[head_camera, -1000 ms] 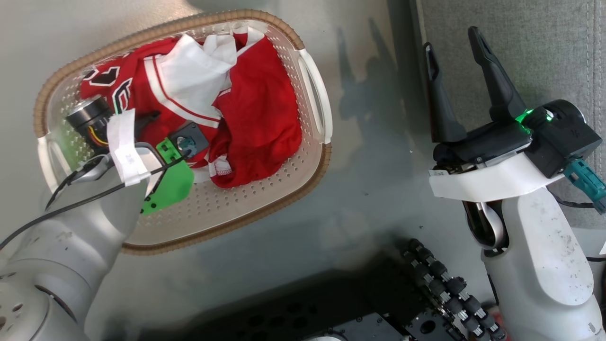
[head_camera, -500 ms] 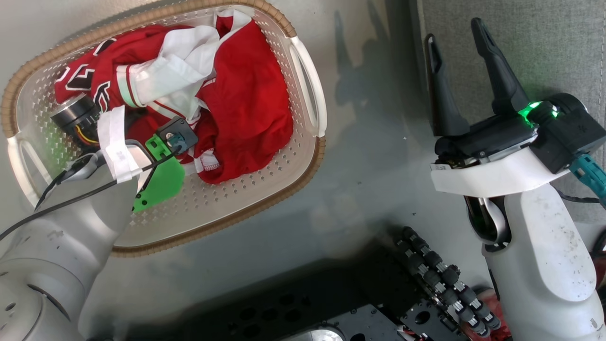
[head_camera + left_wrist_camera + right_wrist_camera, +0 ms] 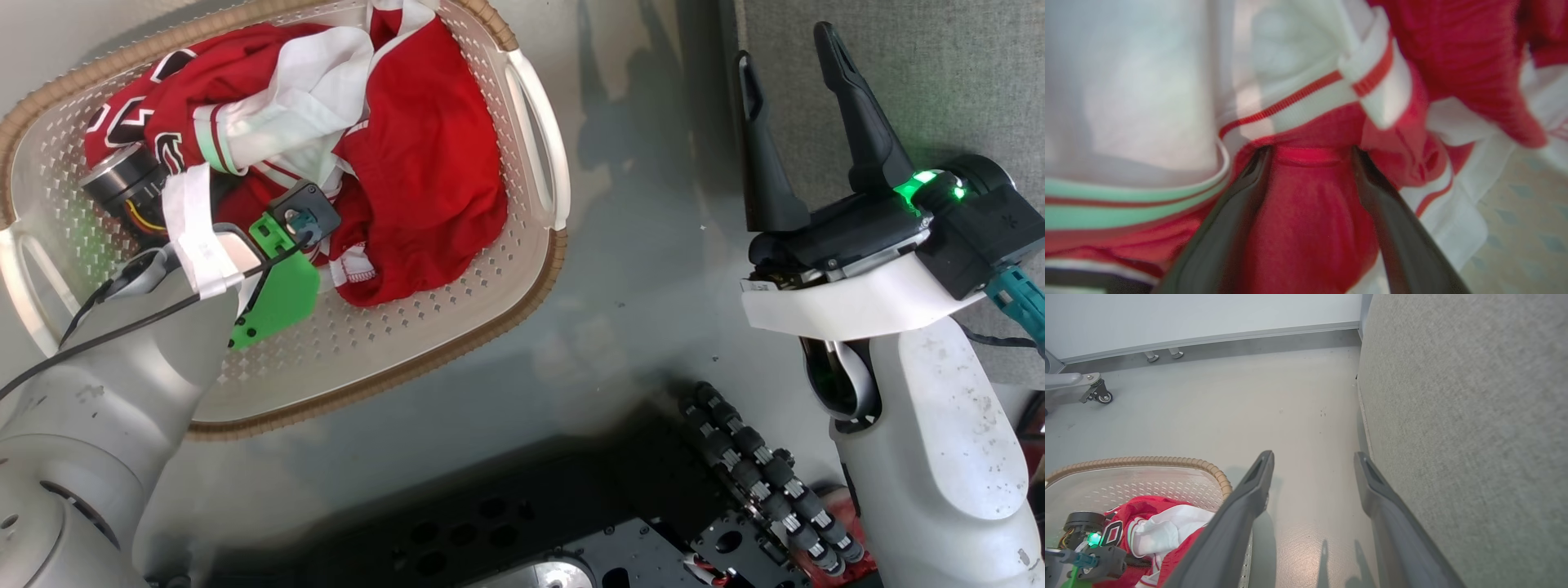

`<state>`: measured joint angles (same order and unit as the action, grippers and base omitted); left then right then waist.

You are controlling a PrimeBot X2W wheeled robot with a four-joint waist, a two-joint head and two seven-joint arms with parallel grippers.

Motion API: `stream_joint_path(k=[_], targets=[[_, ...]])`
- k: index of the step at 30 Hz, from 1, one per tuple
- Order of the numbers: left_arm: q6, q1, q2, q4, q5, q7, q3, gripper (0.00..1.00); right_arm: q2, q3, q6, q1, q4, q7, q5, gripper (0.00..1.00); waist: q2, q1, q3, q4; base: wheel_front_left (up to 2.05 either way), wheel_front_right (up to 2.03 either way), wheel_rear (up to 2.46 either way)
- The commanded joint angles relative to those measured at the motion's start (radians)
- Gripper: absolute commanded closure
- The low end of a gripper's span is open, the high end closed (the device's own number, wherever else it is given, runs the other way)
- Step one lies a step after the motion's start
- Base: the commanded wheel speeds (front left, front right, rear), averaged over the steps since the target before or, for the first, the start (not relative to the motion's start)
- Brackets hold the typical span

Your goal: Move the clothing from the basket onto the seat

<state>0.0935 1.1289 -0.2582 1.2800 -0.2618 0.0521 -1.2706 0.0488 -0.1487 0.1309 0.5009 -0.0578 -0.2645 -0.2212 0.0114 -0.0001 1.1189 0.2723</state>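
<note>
Red clothing (image 3: 424, 163) is heaped toward the basket's (image 3: 457, 327) far rim, not yet moved. Left gripper (image 3: 1308, 153) is sunk into it, fingers spread astride a red fold, presumably to pinch it. Right gripper (image 3: 781, 42) is held wide and empty by the seat's (image 3: 939, 73) edge, likely kept clear.

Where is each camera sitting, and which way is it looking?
Head view: on the head, looking down at the basket, the clothing and the seat; left arm and right arm show.
Left wrist view: on the left wrist, close against the clothing; open left jaws straddle a red fold.
Right wrist view: on the right wrist, looking along the floor to a wall; open right jaws frame it.
Shared: head and right wrist views both show basket, clothing, seat.
</note>
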Motion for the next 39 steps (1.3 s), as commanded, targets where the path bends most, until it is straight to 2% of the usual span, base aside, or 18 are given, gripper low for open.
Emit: stream_joint_path(k=[1,3,4,12,18,29,36,39], targets=[[0.009,-0.008,-0.011,0.015,-0.011,-0.038,-0.003,0.03,0.003,0.006,0.000,-0.001,0.009,0.000,-0.014,0.00,-0.0114,0.0001,0.004,0.002,0.00,0.00,0.00],[0.016,-0.012,-0.012,0.018,-0.013,-0.055,-0.005,0.71,0.003,0.008,0.000,0.000,0.013,0.000,-0.017,0.00,-0.0114,0.0001,0.005,0.002,0.00,0.00,0.00],[0.017,-0.012,-0.012,0.018,-0.011,-0.056,-0.005,1.00,0.003,0.009,0.000,0.001,0.014,0.000,-0.020,0.00,-0.0114,0.0001,0.006,0.003,0.00,0.00,0.00],[-0.004,-0.008,-0.010,0.014,0.005,-0.011,-0.005,1.00,0.006,0.010,-0.001,0.006,0.027,0.000,-0.020,0.00,-0.0114,0.0001,-0.019,0.004,0.00,0.00,0.00],[-0.023,-0.034,0.019,0.006,-0.004,0.050,-0.002,1.00,0.005,0.003,-0.001,-0.002,0.038,0.000,-0.013,0.00,-0.0114,0.0001,-0.079,-0.007,0.00,0.00,0.00],[-0.053,-0.142,0.063,-0.003,-0.081,0.180,0.045,1.00,0.003,0.010,-0.001,-0.053,0.069,0.000,0.009,0.00,-0.0114,0.0001,-0.266,-0.036,0.00,0.00,0.00],[-0.081,-0.220,0.085,-0.049,-0.129,0.212,0.086,1.00,0.003,0.022,-0.001,-0.111,0.094,0.000,0.041,0.00,-0.0114,0.0001,-0.405,-0.063,0.00,0.00,0.00],[-0.095,-0.259,0.093,-0.110,-0.151,0.213,0.115,1.00,0.003,0.032,-0.001,-0.142,0.105,0.000,0.060,0.00,-0.0114,0.0001,-0.477,-0.080,0.00,0.00,0.00]])
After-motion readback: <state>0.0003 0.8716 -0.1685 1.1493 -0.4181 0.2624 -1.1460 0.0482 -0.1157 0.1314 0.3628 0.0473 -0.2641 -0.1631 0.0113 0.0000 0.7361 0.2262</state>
